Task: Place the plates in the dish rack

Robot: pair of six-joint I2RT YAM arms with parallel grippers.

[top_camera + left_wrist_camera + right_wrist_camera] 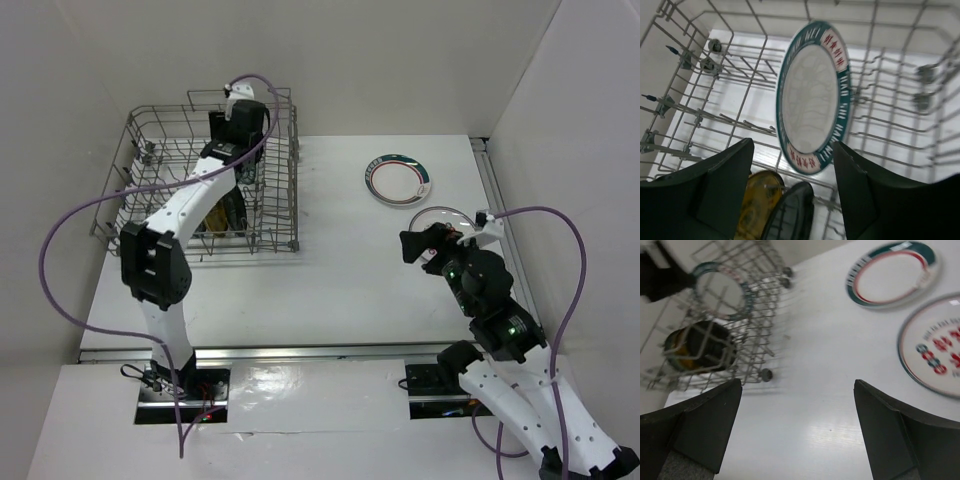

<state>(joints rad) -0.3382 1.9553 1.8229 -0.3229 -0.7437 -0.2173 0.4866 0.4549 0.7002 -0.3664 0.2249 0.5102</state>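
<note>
The dish rack (150, 135) stands at the table's back left. My left gripper (243, 110) hangs over its far end, open (792, 145). A teal-rimmed plate (812, 90) stands upright among the rack's wires (705, 117), beyond and between the fingers, free of both. Lower down a yellow plate (757, 205) and a black plate (792, 212) stand on edge. At the right, a green and red rimmed plate (398, 180) lies flat on the table. A red-lettered plate (935, 347) lies beside my right gripper (420, 243), which is open (797, 385) over bare table.
White walls close in the table on the left, back and right. A purple cable (60, 250) loops from the left arm beside the rack. Bare tabletop (340, 260) lies between the rack and the two flat plates.
</note>
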